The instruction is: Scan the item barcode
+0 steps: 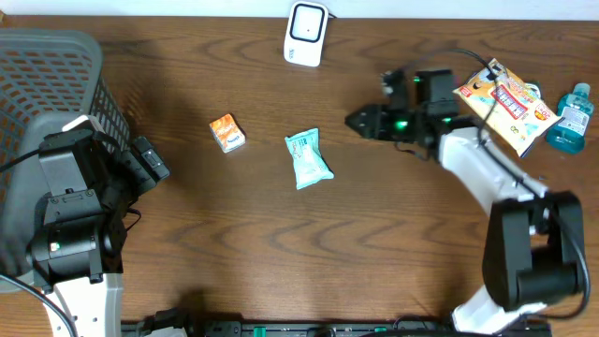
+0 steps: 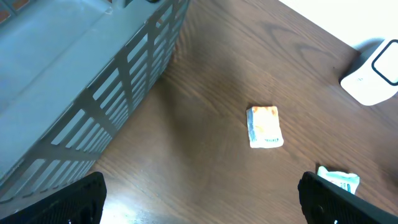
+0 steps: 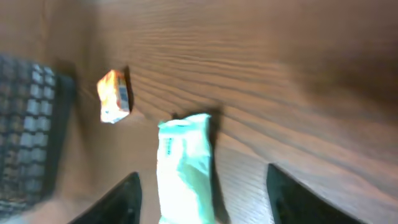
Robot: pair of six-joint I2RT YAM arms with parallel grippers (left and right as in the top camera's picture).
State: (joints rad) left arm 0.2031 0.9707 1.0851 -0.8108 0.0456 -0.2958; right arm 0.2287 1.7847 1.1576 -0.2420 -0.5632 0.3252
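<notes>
— While the right claw [image 1: 358,121] hangs over the bench [image 1: 281,262], what has it got?
— Nothing. Its fingers stand apart, and the teal packet [image 1: 307,159] lies flat on the wood near it, not touching.
— And the left claw [image 1: 153,165]?
— Spread wide and empty, beside the grey basket [image 1: 56,65]. An orange packet [image 1: 226,132] lies near the teal one, and the white scanner [image 1: 305,33] stands at the far edge.
</notes>
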